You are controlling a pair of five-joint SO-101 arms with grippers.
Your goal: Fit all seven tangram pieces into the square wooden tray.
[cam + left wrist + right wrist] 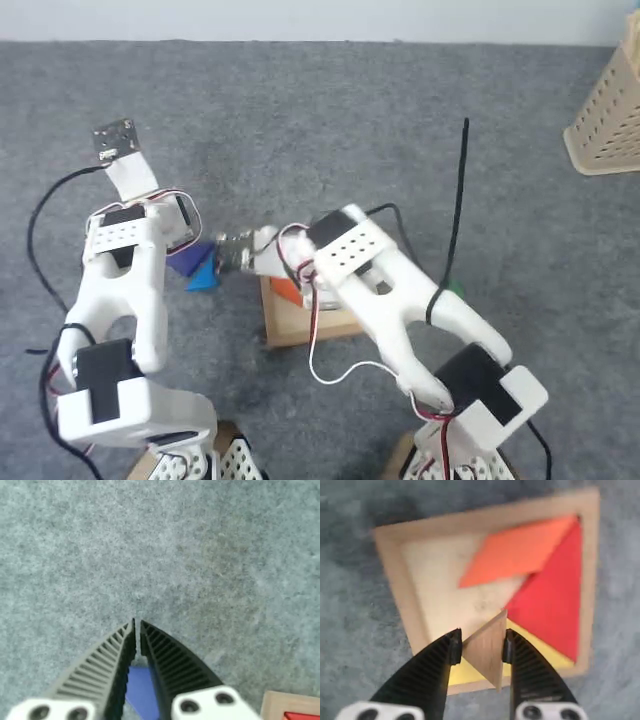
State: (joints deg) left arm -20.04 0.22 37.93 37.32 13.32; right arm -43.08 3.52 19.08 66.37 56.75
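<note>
The square wooden tray [400, 595] holds an orange piece [520, 550], a red triangle [555, 600] and a yellow piece [465, 672]. My right gripper [481, 636] hangs over the tray's bare part, shut on a wood-coloured triangle [487, 652] held on edge. My left gripper [136, 625] is shut just above the carpet, and a blue piece [141, 692] shows through the gap behind its tips. In the high view a blue triangle [203, 276] and a darker blue piece [184, 262] lie on the carpet between the left arm and the tray [300, 326].
A green piece [456, 290] peeks out beside the right arm. A perforated wooden box [610, 110] stands at the far right. A black cable [461, 200] runs up behind the right arm. A small board [114, 139] and a white card [132, 178] lie beyond the left arm.
</note>
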